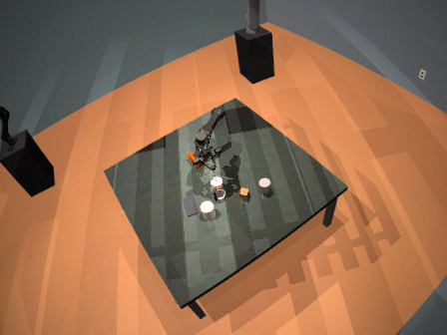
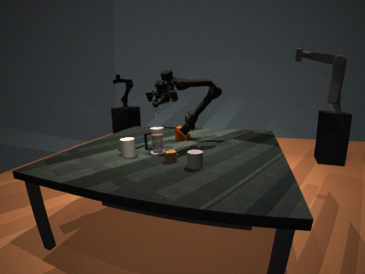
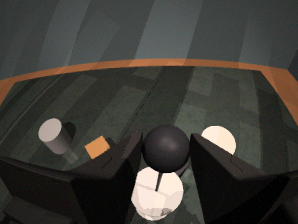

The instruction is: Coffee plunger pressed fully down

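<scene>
Around the coffee press, whose plunger knob is showing plain black above a whitish lid, the table top is wearing dark green crossed by paler and darker stripes. Beside the press, a small block is glowing orange-tan, one mug-like cylinder is looking creamy white, and another cylinder is appearing pale greyish pink. Behind the press, the arm's base is showing bright orange.

Gaps between press, orange block and white cylinder.
</scene>
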Controlling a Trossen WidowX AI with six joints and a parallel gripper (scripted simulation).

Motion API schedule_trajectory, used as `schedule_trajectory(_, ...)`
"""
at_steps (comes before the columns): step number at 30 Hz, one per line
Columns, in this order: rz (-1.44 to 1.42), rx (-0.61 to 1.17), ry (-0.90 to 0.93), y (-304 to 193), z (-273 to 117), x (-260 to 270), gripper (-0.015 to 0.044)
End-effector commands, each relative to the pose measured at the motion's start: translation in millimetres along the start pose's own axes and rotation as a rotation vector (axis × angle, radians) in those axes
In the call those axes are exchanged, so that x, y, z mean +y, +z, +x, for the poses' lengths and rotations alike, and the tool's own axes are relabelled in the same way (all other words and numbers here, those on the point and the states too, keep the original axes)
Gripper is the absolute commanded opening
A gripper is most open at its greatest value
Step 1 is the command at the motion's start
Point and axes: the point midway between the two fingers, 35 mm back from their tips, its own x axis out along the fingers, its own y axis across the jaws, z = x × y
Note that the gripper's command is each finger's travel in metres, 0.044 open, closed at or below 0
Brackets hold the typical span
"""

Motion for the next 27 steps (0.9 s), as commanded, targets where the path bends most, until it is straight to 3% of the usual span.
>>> schedule_trajectory(1,0.005,0.011,-0.004,-9.2,6.3,-1.2,0.0122)
schedule_trajectory(27,0.004,0.013,-0.005,-43.1,32.1,-4.4,0.0122)
